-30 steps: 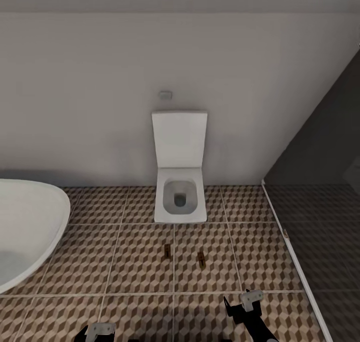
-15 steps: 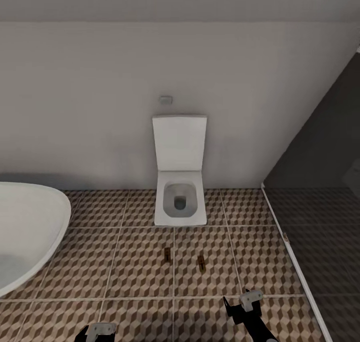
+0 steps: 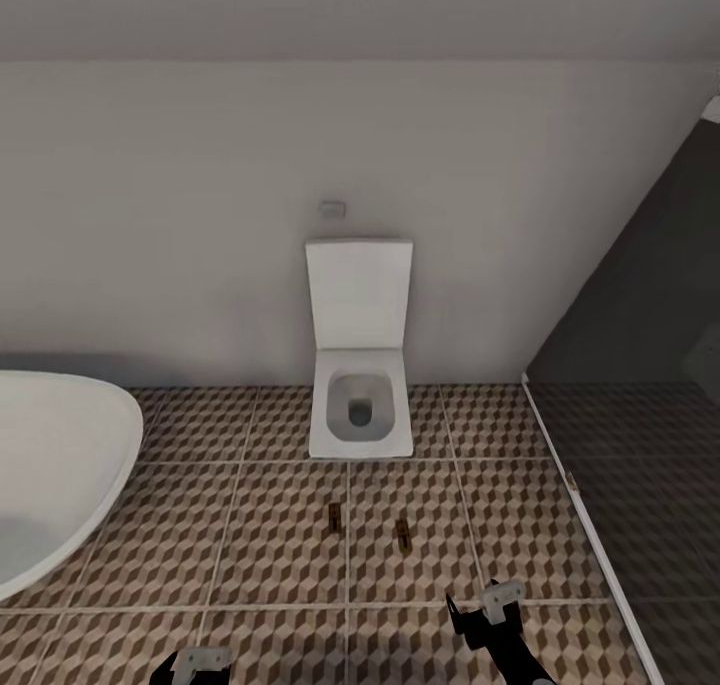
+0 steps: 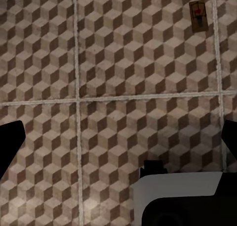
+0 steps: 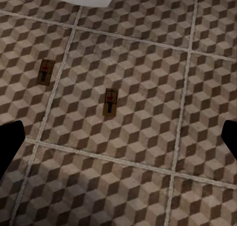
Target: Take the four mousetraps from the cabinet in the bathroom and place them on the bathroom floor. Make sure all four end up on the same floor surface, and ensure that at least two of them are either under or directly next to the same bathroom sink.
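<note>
Where mousetraps [image 3: 335, 514] lie, right gripper [image 3: 487, 610] rises.

Plain pale wall [image 3: 180, 215], white square toilet [image 3: 360, 405], white bathtub [image 3: 50, 475], dark shower enclosure [image 3: 640, 405].

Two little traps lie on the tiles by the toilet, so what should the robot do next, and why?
Probably turn away toward the cabinet: two mousetraps lie on the bathroom floor before the toilet, the task wants four, and nothing sits between the wrist views' dark fingers.

Black arms, pale grey fittings

Each claw, left claw [image 3: 195, 662] and right claw [image 3: 497, 605], pairs matte black links with a light-grey angular bracket.
</note>
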Tool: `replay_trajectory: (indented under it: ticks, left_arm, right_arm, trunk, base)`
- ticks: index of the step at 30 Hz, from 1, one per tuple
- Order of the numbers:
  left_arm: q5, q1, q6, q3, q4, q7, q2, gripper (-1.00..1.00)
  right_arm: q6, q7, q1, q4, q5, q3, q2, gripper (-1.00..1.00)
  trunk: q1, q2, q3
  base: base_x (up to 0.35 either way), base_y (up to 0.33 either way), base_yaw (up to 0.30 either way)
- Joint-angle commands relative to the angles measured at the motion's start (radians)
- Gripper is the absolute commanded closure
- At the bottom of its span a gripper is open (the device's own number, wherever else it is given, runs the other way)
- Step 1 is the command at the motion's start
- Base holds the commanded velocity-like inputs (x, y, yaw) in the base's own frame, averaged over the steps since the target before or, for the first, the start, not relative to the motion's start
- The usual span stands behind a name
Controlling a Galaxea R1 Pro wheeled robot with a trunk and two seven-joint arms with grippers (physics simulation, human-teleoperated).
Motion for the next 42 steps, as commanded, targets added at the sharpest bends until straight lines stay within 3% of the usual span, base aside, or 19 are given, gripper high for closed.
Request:
replay_trajectory:
  ticks: [1, 42]
  left_arm:
    - [0.003, -0.001, -0.005, -0.009, 0.003, 0.004, -0.001, -1.0]
    - [0.003, -0.001, -0.005, -0.009, 0.003, 0.004, -0.002, -1.0]
  right_arm:
    - [-0.003, 0.002, 0.0, 0.001, 0.002, -0.001, 0.0, -1.0]
    - [-0.003, -0.003, 0.001, 0.002, 0.001, -0.001, 0.008, -1.0]
  trunk:
    - [0.001, -0.002, 0.0]
    - [0.001, -0.002, 0.065]
  base:
    - [0.0, 0.0, 0.0]
    - [0.0, 0.0, 0.0]
